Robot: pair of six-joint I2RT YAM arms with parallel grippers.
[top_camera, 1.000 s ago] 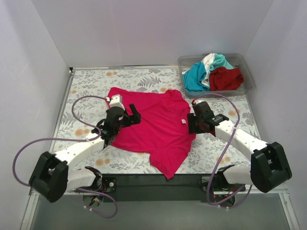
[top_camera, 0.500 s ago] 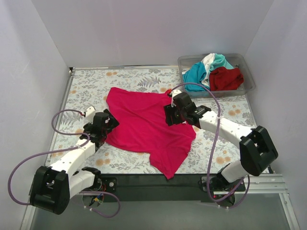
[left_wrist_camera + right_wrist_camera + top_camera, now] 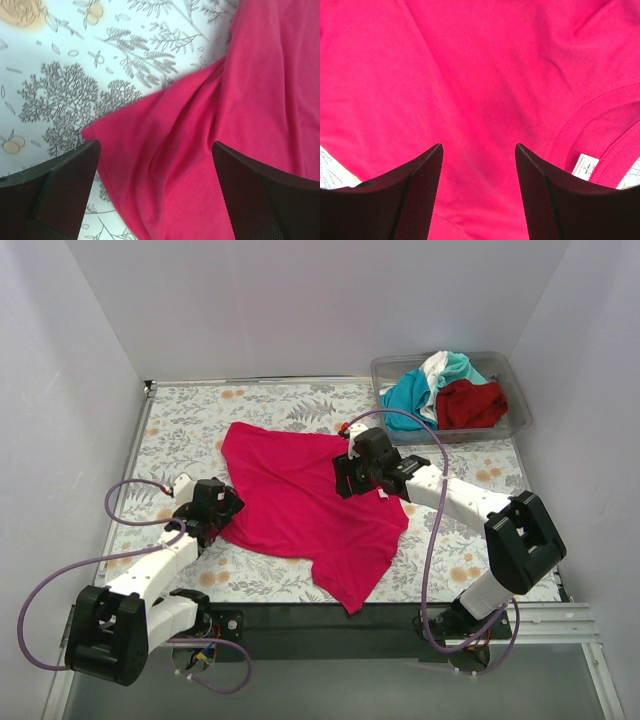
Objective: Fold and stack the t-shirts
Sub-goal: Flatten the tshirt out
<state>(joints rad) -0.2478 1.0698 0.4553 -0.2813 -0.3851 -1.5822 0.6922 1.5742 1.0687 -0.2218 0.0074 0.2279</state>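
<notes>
The left tool [image 3: 230,508] hangs released over the pink shirt [image 3: 300,510] at its edge, the right tool [image 3: 343,478] released near the collar [image 3: 590,112], perhaps touching cloth.

The left arm [image 3: 150,565] lies low, stretched forward from its base with the wrist turned toward the middle. The left fingers [image 3: 60,192] point down and stand wide apart with nothing between them. The right arm [image 3: 465,502] is folded at the elbow and reaches far inward to the left, the right fingers [image 3: 412,192] pointing down, less widely parted and gripping nothing.
</notes>
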